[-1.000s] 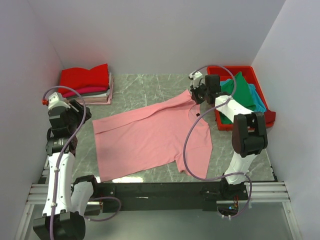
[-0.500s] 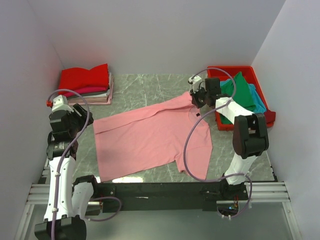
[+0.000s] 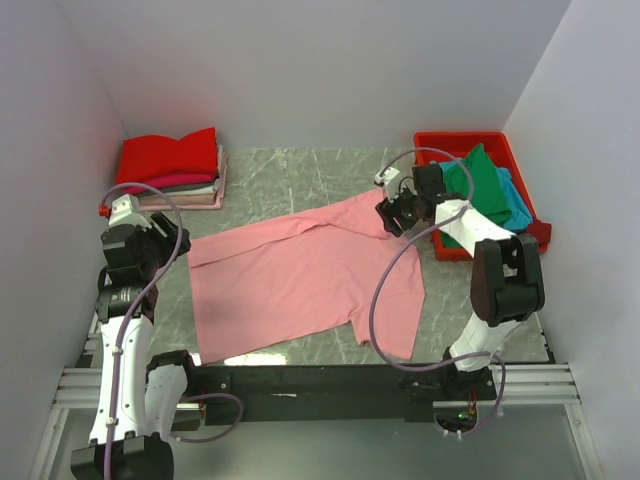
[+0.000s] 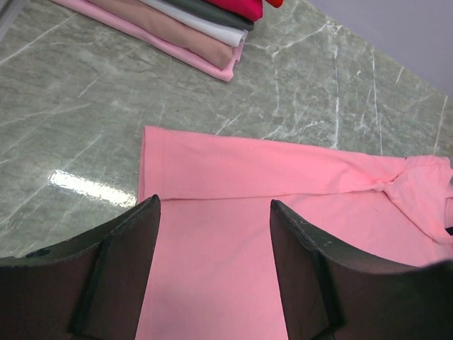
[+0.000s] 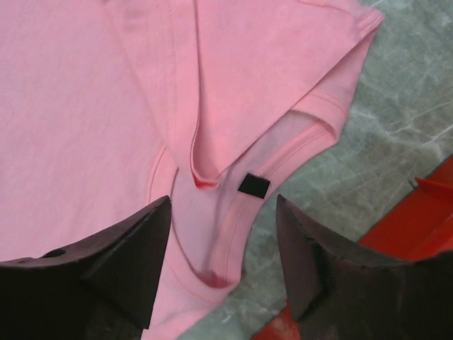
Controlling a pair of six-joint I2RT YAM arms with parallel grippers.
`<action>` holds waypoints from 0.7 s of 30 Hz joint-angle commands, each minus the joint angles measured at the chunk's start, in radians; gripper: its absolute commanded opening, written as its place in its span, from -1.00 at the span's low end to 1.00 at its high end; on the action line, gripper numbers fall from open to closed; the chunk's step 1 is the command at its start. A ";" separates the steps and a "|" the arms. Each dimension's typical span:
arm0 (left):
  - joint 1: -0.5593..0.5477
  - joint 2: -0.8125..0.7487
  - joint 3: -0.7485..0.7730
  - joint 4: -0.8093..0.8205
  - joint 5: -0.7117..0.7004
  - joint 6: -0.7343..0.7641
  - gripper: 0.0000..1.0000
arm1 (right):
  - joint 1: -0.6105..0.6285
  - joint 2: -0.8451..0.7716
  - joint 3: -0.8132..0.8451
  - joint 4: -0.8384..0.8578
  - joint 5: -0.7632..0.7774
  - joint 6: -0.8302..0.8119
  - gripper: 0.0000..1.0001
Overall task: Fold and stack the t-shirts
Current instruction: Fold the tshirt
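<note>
At the far left corner of the table, the stack of folded t-shirts is unchanged. The left claw is held parted and empty over the left edge of the pink t-shirt, shifted slightly nearer than a second ago. The shirt is spread across the table's middle. Its folded-over side, gripped a second ago, is now released by the right claw, parted above the dark label. A green t-shirt and a teal t-shirt are heaped in the red bin at the far right corner.
</note>
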 commanded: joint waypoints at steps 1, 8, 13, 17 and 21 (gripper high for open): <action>0.004 -0.025 -0.001 0.040 0.027 0.021 0.37 | -0.014 -0.047 0.133 -0.117 -0.040 -0.049 0.36; 0.004 -0.043 -0.007 0.041 0.033 0.019 0.37 | 0.012 0.348 0.695 -0.566 -0.299 -0.041 0.46; 0.002 -0.039 -0.010 0.044 0.054 0.019 0.37 | 0.073 0.560 0.938 -0.647 -0.252 0.001 0.40; 0.001 -0.039 -0.012 0.046 0.054 0.019 0.37 | 0.108 0.616 0.976 -0.611 -0.176 0.070 0.38; 0.001 -0.040 -0.012 0.047 0.059 0.019 0.37 | 0.111 0.651 0.979 -0.594 -0.123 0.107 0.33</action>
